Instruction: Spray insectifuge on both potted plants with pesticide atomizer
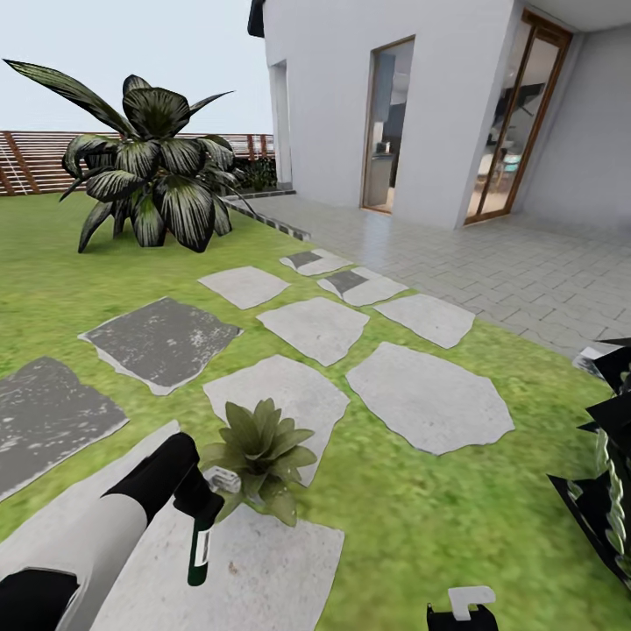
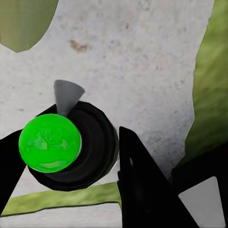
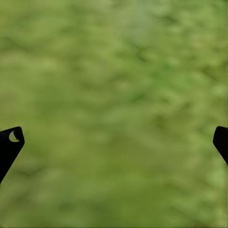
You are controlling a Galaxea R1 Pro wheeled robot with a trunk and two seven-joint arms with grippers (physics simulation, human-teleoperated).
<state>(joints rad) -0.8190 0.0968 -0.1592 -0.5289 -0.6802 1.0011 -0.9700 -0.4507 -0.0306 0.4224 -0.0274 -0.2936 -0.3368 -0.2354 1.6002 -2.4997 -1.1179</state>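
Right at the lower edge of the head view, the left arm reaches forward and its left claw [image 1: 197, 495] is clamped on the pesticide atomizer [image 1: 200, 548], a dark green bottle that hangs nearly upright below the grip with its white label facing out. From the left wrist view the atomizer's bright green end [image 2: 50, 142] sits between the black fingers [image 2: 137, 185], with a grey nozzle-like cone [image 2: 66, 95] poking out from it over a pale stepping stone [image 2: 142, 71].

What matters for the spray is that the nearer potted plant [image 1: 258, 451] sits just beside the left claw, ahead and to the robot's right, at the stone's edge. The atomizer's long axis runs up and down, so its nozzle probably needs turning toward those leaves. I cannot tell exactly which way the nozzle points relative to the plant.

Over blurred lawn [image 3: 114, 95], the right claw [image 3: 114, 137] has its tips spread wide, holding nothing, and it is the farther one.
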